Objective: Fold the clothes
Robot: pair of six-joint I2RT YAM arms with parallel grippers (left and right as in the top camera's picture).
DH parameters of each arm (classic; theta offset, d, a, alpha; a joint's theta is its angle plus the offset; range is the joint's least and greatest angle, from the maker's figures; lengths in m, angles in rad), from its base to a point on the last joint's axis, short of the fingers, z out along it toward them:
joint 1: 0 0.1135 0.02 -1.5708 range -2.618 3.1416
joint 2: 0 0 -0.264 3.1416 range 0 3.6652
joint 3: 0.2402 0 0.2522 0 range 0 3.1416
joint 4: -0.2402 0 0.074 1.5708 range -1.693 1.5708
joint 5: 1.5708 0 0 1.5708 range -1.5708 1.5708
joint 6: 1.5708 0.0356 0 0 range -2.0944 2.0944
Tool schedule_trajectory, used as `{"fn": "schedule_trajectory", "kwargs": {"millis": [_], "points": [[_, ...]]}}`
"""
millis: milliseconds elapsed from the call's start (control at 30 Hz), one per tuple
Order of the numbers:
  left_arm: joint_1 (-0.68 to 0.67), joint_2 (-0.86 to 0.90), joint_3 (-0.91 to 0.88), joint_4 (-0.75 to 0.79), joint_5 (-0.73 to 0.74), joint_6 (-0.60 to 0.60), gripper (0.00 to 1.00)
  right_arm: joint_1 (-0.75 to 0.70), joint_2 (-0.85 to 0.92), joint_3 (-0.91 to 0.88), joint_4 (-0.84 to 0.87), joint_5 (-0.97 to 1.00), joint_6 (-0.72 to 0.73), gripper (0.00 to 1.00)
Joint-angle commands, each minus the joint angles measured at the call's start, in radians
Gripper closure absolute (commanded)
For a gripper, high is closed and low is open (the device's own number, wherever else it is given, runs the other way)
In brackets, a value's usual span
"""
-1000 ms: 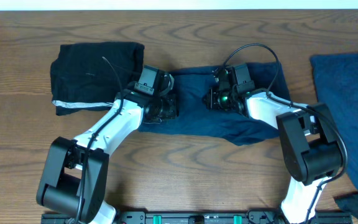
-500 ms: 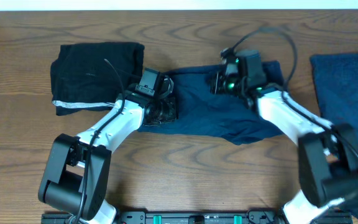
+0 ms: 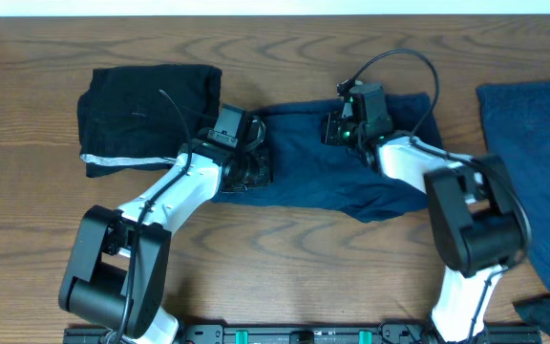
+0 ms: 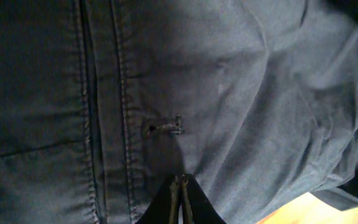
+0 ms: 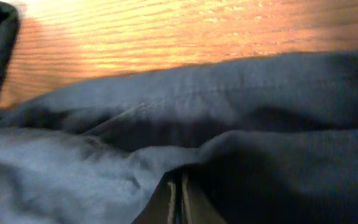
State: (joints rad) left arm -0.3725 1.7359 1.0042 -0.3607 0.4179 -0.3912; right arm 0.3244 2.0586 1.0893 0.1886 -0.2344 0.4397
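The navy-blue shorts [image 3: 304,177] lie spread across the table's middle. My left gripper [image 3: 249,164] rests on their left end. In the left wrist view its fingertips [image 4: 180,183] are shut tight against flat cloth, just below a buttonhole [image 4: 162,127] and beside a stitched seam. My right gripper [image 3: 338,130] sits low on the upper middle of the shorts. It is shut, its tips [image 5: 179,180] pushed against a raised fold [image 5: 185,118]. No cloth shows between either pair of fingers. A folded black piece [image 3: 146,110] with a white edge strip [image 3: 122,160] lies at the left.
Another navy-blue cloth [image 3: 538,182] lies at the far right, reaching the frame's edge. Bare wooden table [image 3: 285,268] runs along the front and behind the shorts. The right arm's cable [image 3: 399,59] loops above the shorts.
The right gripper swung toward the back of the table, then came partly back and lower onto the shorts. The left arm and the cloths have stayed put.
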Motion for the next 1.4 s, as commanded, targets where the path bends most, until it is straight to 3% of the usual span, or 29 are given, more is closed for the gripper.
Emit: {"fn": "schedule_trajectory", "kwargs": {"millis": [0,200,433,600,800,1367], "points": [[-0.002,0.008,-0.006,-0.005,-0.010,0.025,0.94,0.010,0.038,-0.001,0.051,0.013,-0.015,0.94],[-0.006,0.008,-0.006,-0.010,-0.010,0.039,0.94,0.005,-0.063,0.004,0.037,-0.129,-0.063,0.93],[-0.006,0.008,-0.006,-0.026,-0.011,0.039,0.94,0.002,-0.371,0.004,-0.388,-0.172,-0.045,0.99],[-0.006,0.008,-0.006,-0.032,-0.011,0.039,0.94,0.004,-0.465,0.004,-0.573,-0.139,-0.044,0.99],[-0.006,0.008,-0.006,-0.032,-0.010,0.039,0.94,0.025,-0.436,-0.018,-0.732,-0.136,-0.044,0.99],[-0.006,0.008,-0.006,-0.027,-0.011,0.039,0.94,0.069,-0.198,-0.137,-0.690,-0.136,-0.029,0.99]]}}
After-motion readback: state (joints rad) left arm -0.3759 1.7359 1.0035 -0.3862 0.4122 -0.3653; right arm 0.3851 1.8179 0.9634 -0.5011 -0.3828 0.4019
